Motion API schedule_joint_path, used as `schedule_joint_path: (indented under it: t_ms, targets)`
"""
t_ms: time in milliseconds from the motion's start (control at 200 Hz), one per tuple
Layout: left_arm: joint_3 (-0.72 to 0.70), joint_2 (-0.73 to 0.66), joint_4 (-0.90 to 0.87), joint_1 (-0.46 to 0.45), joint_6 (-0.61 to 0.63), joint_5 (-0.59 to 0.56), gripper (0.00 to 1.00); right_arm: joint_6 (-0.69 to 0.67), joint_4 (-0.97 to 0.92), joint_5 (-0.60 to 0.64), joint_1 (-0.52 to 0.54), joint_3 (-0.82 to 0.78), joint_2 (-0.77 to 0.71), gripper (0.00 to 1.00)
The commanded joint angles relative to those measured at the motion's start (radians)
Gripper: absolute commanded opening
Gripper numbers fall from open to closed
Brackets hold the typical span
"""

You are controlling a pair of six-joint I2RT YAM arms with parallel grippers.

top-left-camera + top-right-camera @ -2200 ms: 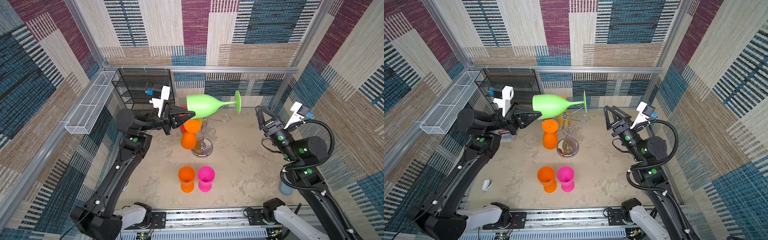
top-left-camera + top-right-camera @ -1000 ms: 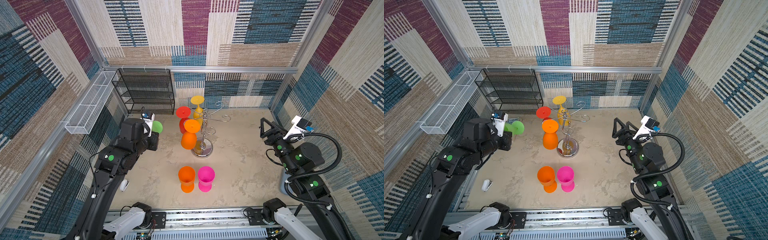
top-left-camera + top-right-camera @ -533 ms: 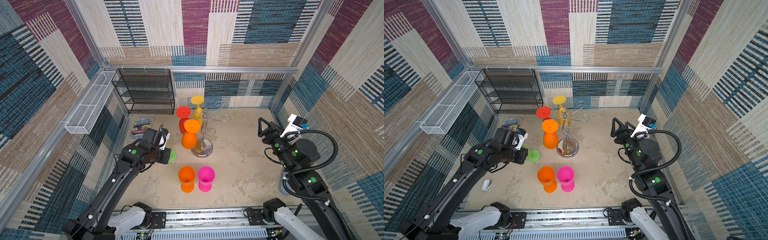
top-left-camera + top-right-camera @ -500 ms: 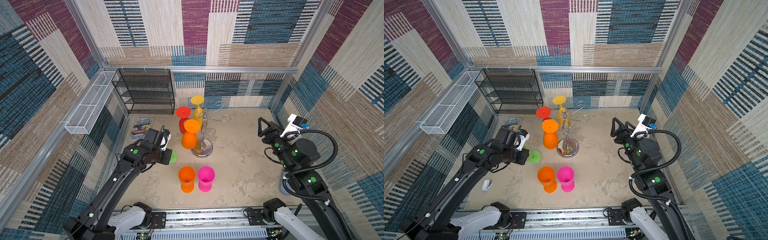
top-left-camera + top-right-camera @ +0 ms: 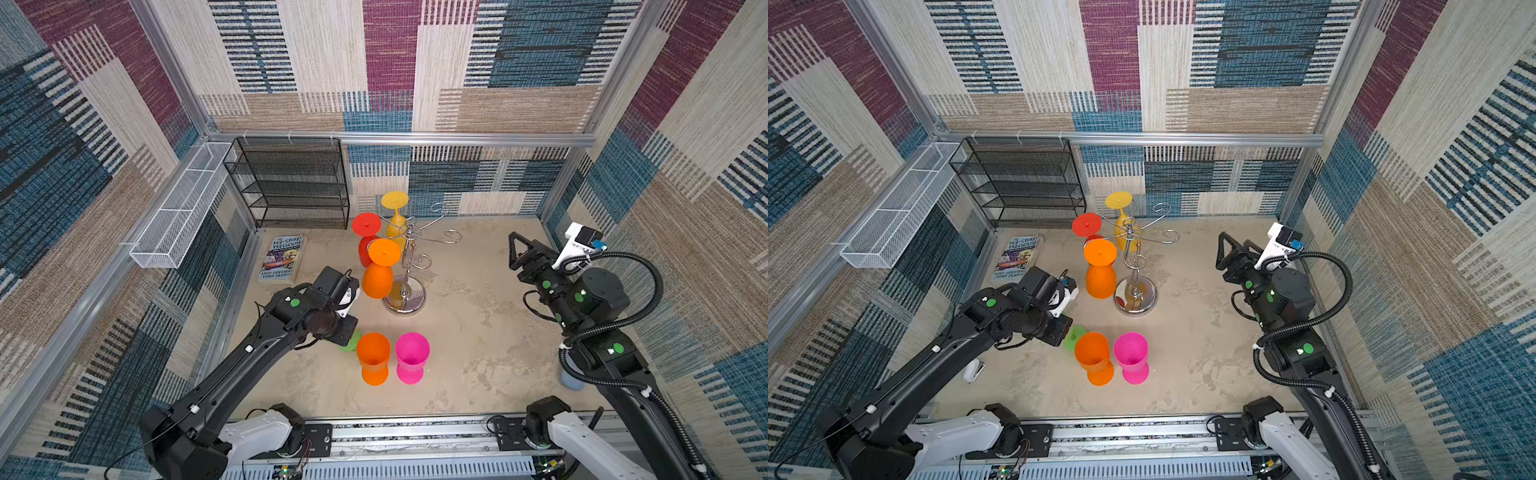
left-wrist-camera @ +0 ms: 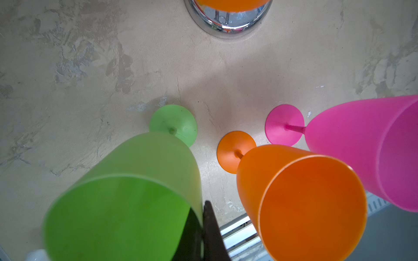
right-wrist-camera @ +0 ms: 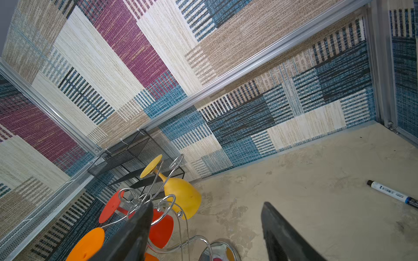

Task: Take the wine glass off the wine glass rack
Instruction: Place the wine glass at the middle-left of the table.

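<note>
Count: six wine glasses. Three hang foot-up on the one wine glass rack (image 5: 406, 296): yellow glass (image 5: 395, 226), red glass (image 5: 366, 226), hanging orange glass (image 5: 377, 280). Three are off it: green wine glass (image 6: 126, 192), standing orange glass (image 5: 373, 353), pink glass (image 5: 411, 353). Also one book (image 5: 280, 257), one black mesh shelf (image 5: 291, 183), one white wire basket (image 5: 178, 208) and one marker (image 7: 393, 194). Two arms.

The rack stands mid-desk (image 5: 478, 332), toward the back edge. The green wine glass is upright near the front edge, just to the left of the standing orange glass. Its foot is at the surface; contact cannot be confirmed.

The left gripper (image 6: 201, 217) is directly above the green glass, clamped on the bowl's rim, one finger inside and one outside. The right gripper (image 5: 519, 253) has its jaws wide apart and holds nothing. It hangs over the right side of the desk, well apart from the rack.

Change: two seconds ago the green glass lay horizontal, high above the rack. Half a second ago it was further left. The rack's three glasses are unchanged.
</note>
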Motion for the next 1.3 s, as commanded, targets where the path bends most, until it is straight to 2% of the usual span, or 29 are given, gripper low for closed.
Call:
schedule_joint_path:
  t_ms: [0,175,771,1292]
  targets:
    - [0.008,0.011,-0.038,-0.010,-0.019,-0.010,0.04,0.004,0.024,-0.022,0.000,0.004,0.001,0.76]
    - [0.016,0.039,-0.056,-0.022,-0.007,0.025,0.05,0.002,0.016,-0.026,0.000,0.003,-0.001,0.76]
    - [0.033,0.110,-0.090,-0.042,-0.015,0.017,0.08,-0.006,0.018,-0.008,-0.001,-0.033,-0.024,0.76]
    - [0.109,0.082,-0.111,-0.045,-0.010,-0.003,0.46,-0.006,0.011,-0.033,-0.001,-0.025,-0.022,0.77]
